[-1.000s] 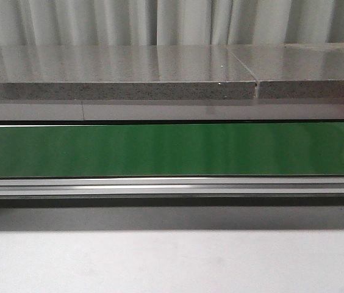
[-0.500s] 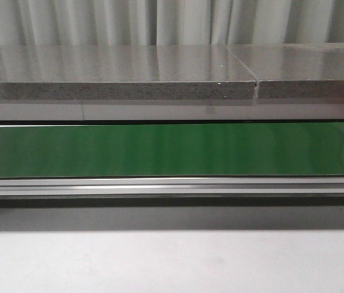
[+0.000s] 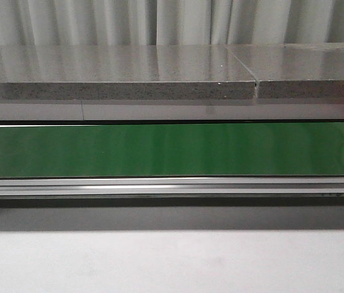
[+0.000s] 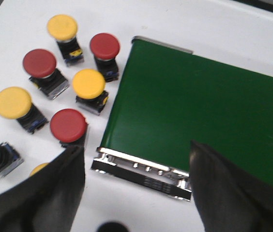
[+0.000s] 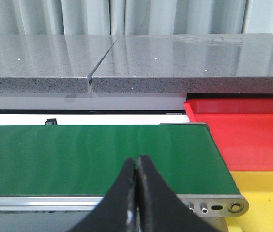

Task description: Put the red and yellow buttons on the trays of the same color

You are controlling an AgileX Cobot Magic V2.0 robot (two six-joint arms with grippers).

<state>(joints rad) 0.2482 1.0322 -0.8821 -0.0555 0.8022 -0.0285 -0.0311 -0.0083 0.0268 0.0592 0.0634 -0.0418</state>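
No buttons, trays or arms showed in the front view: only the green conveyor belt (image 3: 172, 149), bare along its visible length, a grey stone slab (image 3: 117, 73) behind it and the white tabletop (image 3: 172, 262) in front. A sliver of red at the far right edge might have been a tray, but too little showed to say. The task looked barely begun, with nothing yet sorted.

Seven or so buttons were visible in the left wrist view, standing on the white tabletop just beside the end of the belt. They were mixed by colour, among them a red button (image 4: 68, 125) nearest the belt's end roller, a yellow button (image 4: 88, 83) beside it and another red button (image 4: 104, 46) further on. The left end effector (image 4: 136, 188) hung above the belt's end with its fingers spread wide, holding nothing and touching nothing. Its next move likely called for shifting over toward the cluster, centring on one button's cap and closing on it without knocking the neighbours, which stood close together.

One pair of trays showed in the right wrist view, past the belt's other end: a red tray (image 5: 243, 130) and a yellow tray (image 5: 267, 193) nearer the camera, both empty as far as could be seen. The right end effector (image 5: 136, 164) hovered over the belt's near edge with its fingers pressed together, empty.
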